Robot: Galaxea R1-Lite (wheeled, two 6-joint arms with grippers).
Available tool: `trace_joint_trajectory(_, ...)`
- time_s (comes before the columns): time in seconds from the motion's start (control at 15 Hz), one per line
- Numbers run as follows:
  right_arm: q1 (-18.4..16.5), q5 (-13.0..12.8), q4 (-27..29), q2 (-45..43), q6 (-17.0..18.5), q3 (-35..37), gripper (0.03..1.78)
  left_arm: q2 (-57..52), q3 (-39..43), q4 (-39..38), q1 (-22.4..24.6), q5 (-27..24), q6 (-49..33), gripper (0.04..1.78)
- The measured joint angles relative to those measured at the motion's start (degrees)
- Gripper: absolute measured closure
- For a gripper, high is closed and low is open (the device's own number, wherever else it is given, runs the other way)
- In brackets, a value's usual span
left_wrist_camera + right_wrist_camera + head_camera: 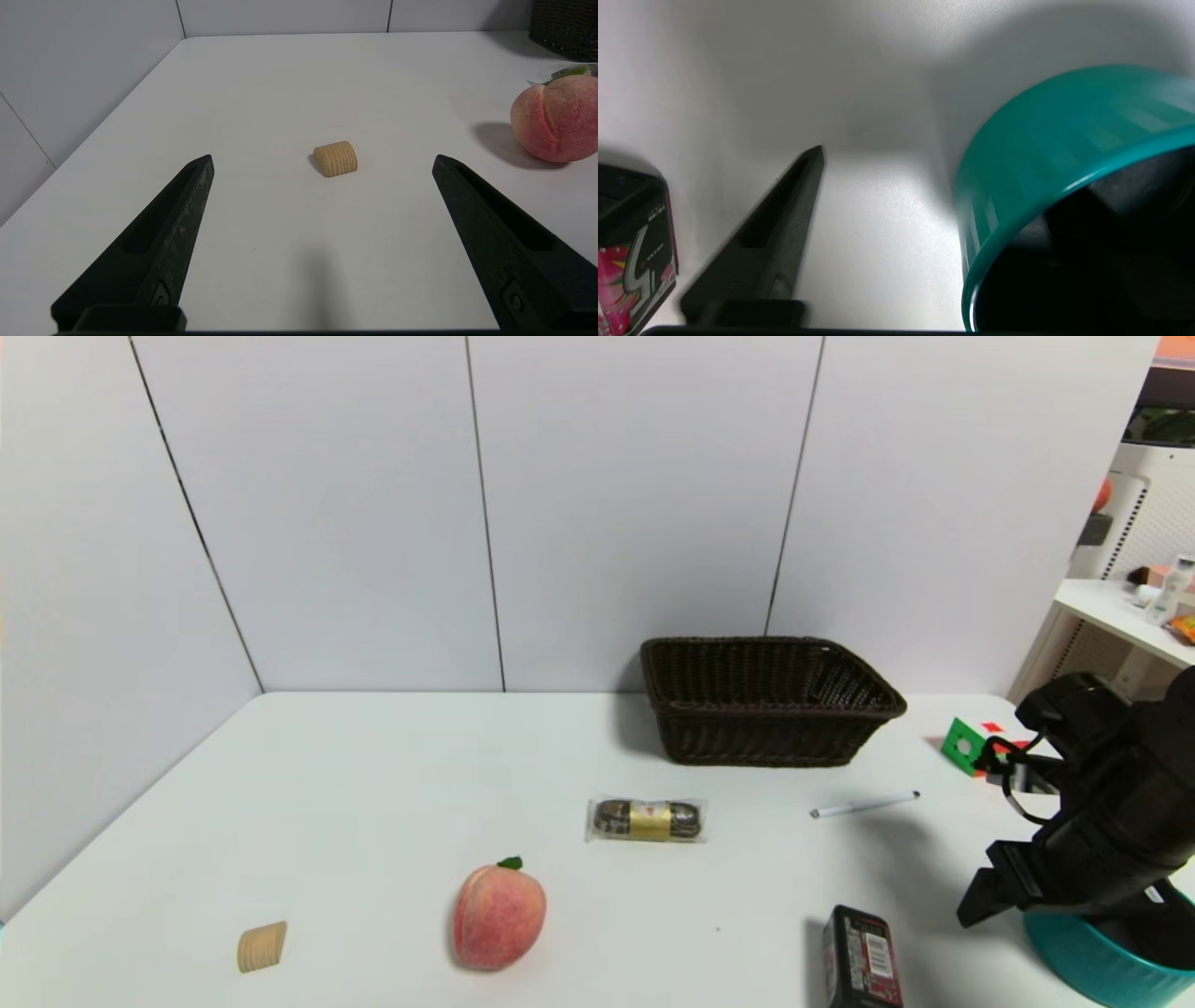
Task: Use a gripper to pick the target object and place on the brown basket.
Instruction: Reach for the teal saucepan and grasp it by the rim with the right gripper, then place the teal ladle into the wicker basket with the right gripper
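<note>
The teal pan [1097, 963] sits at the table's front right corner, partly under my right arm; its handle is hidden. In the right wrist view its teal wall [1041, 140] curves round a dark inside. My right gripper [1074, 910] is low over the pan's left rim. It [943, 179] is open: one finger [784, 219] stands outside the wall above bare table, and the other side is a dark shape inside the pan. The brown basket [766, 705] stands at the back of the table, empty. My left gripper [322, 158] is open and empty, out of the head view.
A red-green cube [966, 745] lies right of the basket, a pen [864, 805] in front of it. A wrapped snack [647, 819], a peach [498, 917], a wooden block [262, 946] and a black box [861, 959] lie on the white table.
</note>
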Motion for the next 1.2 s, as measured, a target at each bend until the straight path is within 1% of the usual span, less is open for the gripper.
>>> trace_joint_trajectory(0.2,-0.1,-0.2,0.0,0.8,0.1,-0.3,0.79,0.0,0.0,0.0,0.0,0.0,0.0,0.13)
trace_joint_trajectory(0.4,-0.1,-1.4,-0.1,1.1,0.0,-0.8,1.09,0.0,0.0,0.0,0.0,0.0,0.0,0.13)
trace_joint_trajectory(0.47,-0.1,-2.0,0.0,1.1,0.0,-1.3,1.66,0.0,0.0,0.0,0.0,0.0,0.0,0.13)
trace_joint_trajectory(0.8,-0.4,-2.9,0.0,-0.4,0.0,-4.5,1.68,0.0,0.0,0.0,0.0,0.0,0.0,0.13)
trace_joint_trajectory(1.0,-0.7,-5.9,0.1,-2.0,0.0,-6.6,1.68,0.0,0.0,0.0,0.0,0.0,0.0,0.13)
trace_joint_trajectory(1.2,-1.6,-6.3,0.0,-2.9,-0.3,-10.6,1.68,0.0,0.0,0.0,0.0,0.0,0.0,0.13)
